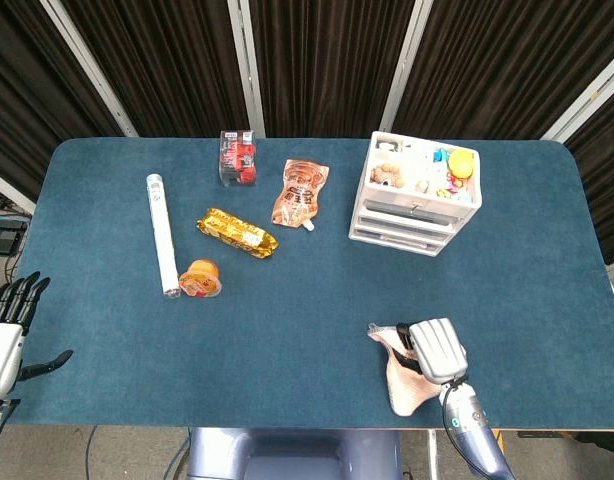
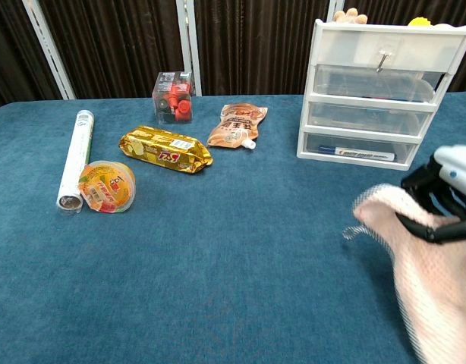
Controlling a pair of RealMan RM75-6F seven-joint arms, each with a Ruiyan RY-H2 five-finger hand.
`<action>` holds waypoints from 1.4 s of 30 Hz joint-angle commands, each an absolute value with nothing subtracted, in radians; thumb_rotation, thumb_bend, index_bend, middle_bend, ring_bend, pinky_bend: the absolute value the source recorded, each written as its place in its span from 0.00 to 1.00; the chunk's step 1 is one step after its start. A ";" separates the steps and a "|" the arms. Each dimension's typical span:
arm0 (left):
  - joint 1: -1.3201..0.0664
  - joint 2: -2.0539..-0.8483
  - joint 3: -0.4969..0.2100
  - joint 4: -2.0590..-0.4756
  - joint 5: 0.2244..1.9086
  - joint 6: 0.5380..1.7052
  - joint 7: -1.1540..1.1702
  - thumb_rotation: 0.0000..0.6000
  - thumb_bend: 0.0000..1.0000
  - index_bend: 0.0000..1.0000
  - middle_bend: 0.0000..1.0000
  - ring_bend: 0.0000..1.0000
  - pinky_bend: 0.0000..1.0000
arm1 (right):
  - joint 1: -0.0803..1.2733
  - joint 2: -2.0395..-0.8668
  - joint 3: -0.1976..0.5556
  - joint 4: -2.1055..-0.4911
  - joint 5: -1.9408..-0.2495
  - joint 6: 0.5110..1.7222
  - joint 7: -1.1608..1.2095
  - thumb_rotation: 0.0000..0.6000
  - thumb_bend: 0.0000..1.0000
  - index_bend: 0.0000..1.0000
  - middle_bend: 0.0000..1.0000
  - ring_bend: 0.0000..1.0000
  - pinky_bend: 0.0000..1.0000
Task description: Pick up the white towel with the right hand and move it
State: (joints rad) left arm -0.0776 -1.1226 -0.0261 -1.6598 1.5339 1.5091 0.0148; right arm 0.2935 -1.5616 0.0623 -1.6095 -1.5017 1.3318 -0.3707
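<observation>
One white towel (image 1: 402,375), one drawer unit (image 1: 415,196) and one tube (image 1: 162,234). One gold snack pack (image 1: 236,232), one orange pouch (image 1: 300,192), one jelly cup (image 1: 200,279), one clear box (image 1: 237,157). Two hands: left hand (image 1: 7,330), right hand (image 1: 435,352).

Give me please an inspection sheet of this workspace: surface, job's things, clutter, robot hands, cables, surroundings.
Surface: blue table, carpet-like cover.
Job's things: white towel lifted off the table, hanging from the right robot hand.
Clutter: white drawer unit with small toys on top; white tube; orange cup; gold snack pack; orange pouch; clear box with red items.
Robot hands: right grips the towel; left robot hand holds nothing, fingers apart, beside the table's left edge.
Cables: black ones on the floor past the table's left edge, and one along the right robot arm.
Surroundings: dark curtains with pale poles.
</observation>
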 commanded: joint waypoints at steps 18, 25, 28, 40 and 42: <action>-0.079 -1.127 -0.026 -1.661 1.528 1.502 0.022 1.00 0.00 0.00 0.00 0.00 0.00 | 0.390 -1.504 0.257 -1.661 -1.517 1.393 -0.352 1.00 0.48 0.77 0.81 0.82 0.96; -0.080 -1.128 -0.027 -1.664 1.523 1.498 0.025 1.00 0.00 0.00 0.00 0.00 0.00 | 0.420 -1.508 0.327 -1.624 -1.448 1.387 -0.331 1.00 0.48 0.77 0.81 0.82 0.96; -0.080 -1.130 -0.027 -1.666 1.519 1.496 0.028 1.00 0.00 0.00 0.00 0.00 0.00 | 0.435 -1.509 0.354 -1.613 -1.426 1.389 -0.320 1.00 0.48 0.77 0.81 0.82 0.96; -0.084 -1.132 -0.030 -1.670 1.502 1.482 0.039 1.00 0.00 0.00 0.00 0.00 0.00 | 0.489 -1.502 0.432 -1.620 -1.366 1.394 -0.300 1.00 0.49 0.77 0.81 0.82 0.96; -0.084 -1.133 -0.031 -1.671 1.498 1.480 0.039 1.00 0.00 0.00 0.00 0.00 0.00 | 0.497 -1.499 0.438 -1.622 -1.364 1.395 -0.300 1.00 0.49 0.77 0.81 0.82 0.96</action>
